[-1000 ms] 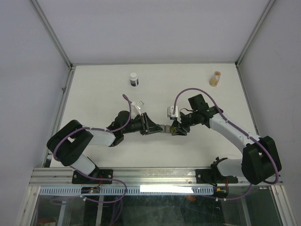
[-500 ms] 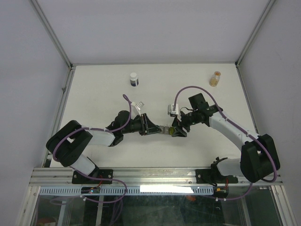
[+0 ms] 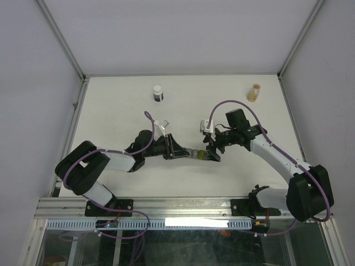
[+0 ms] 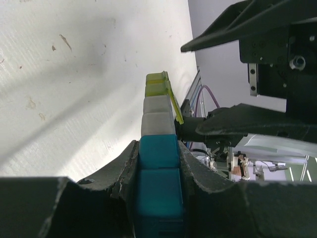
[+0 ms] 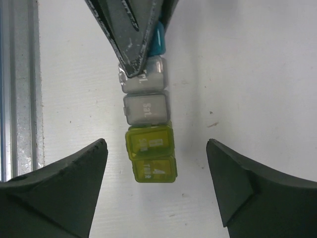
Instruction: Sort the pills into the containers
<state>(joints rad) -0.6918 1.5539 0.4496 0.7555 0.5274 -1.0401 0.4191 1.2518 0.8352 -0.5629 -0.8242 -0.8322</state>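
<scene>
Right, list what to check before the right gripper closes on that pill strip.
1. Left gripper shut on the blue end of the containers: ok.
2. Right gripper open, fingers straddling the yellow-green end without touching: ok.
3. Yellow-green lid raised: cannot tell; a flap stands off in the left wrist view, but the right wrist view looks flat.
4. Loose pills near the containers: not ok, none visible.
5. Vial upright at the far right of the table: ok.
</scene>
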